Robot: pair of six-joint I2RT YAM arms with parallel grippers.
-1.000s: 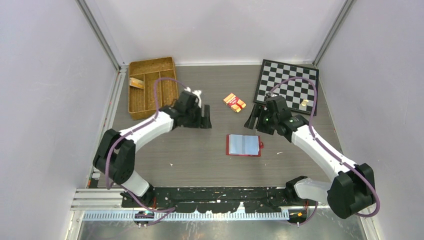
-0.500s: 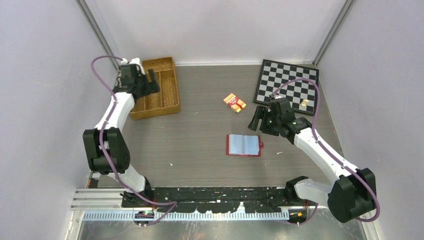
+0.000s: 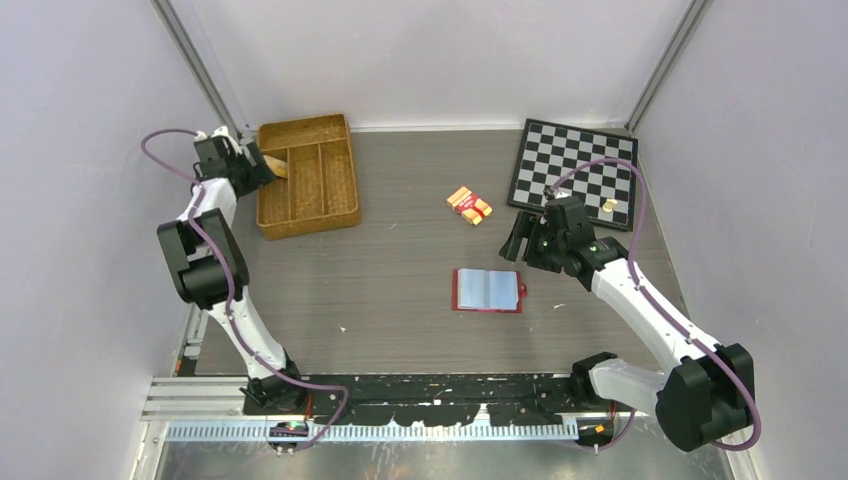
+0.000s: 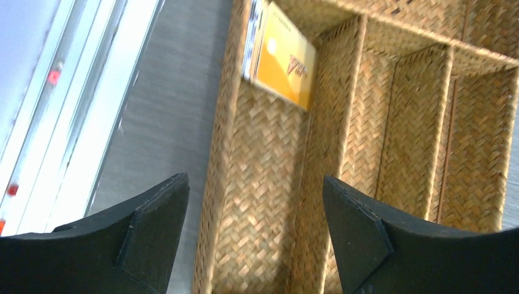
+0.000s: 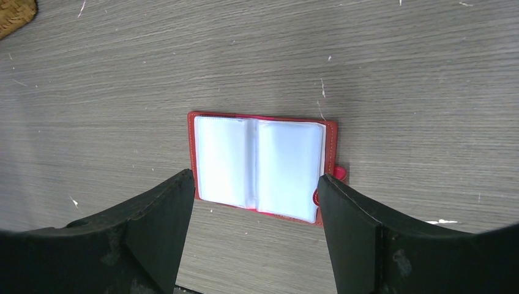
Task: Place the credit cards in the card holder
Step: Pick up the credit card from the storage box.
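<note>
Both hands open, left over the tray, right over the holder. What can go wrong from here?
1. The cards lean stacked against the tray wall in a narrow compartment; the left hand may snag wicker or lift several at once.
2. The holder lies open, unheld; unless the right hand pins it, it may slide as a card goes in.

Grey wood-grain tabletop [image 3: 400,290], four things laid on it
A wicker tray [image 3: 312,227] is set far left; a chessboard [image 3: 575,175] far right; a banded pack [image 3: 469,205] between; the card holder [image 3: 488,290] is laid open nearer.
</note>
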